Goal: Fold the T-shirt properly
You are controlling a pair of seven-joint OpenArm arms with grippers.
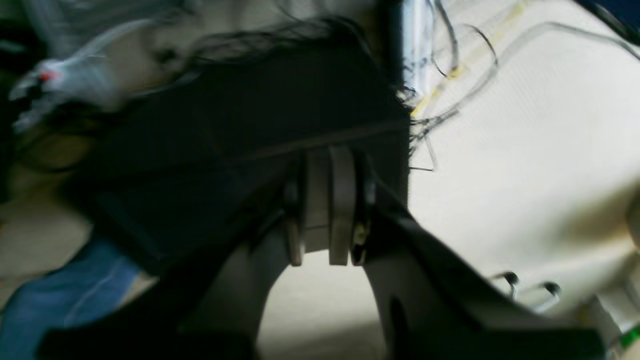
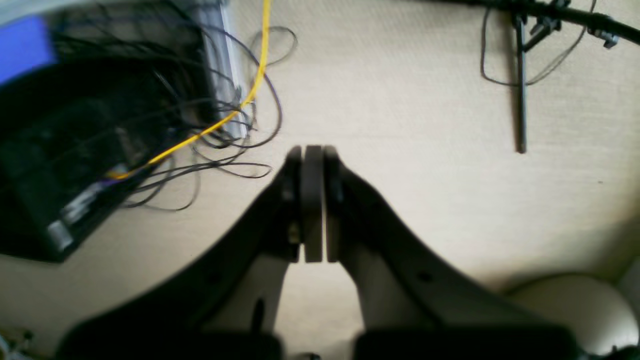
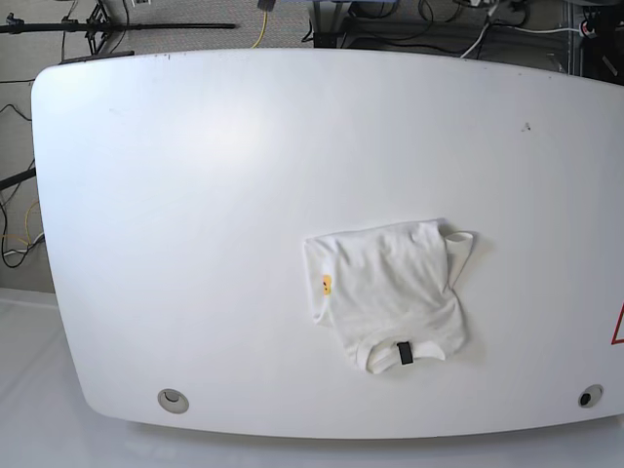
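- The T-shirt (image 3: pixel 390 292) is white soft cloth, folded into a compact, roughly square bundle.
- It lies flat on the worktop (image 3: pixel 195 195), right of centre, toward the near edge.
- Its black neck tag (image 3: pixel 406 353) sits at the near edge.
- A small yellow-orange mark (image 3: pixel 326 285) shows on its left side.
- One sleeve corner pokes out at the far right.

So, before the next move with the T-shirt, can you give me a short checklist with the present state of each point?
1. T-shirt lies fully on the table: ok.
2. Folded into a compact shape: ok, though one flap sticks out at its upper right corner.
3. Black neck tag and small yellow-orange mark visible: ok.
4. Left gripper shut, holding no cloth: ok.
5. Right gripper shut, holding nothing: ok.
6. Arms clear of the table in the base view: ok, neither shows there.
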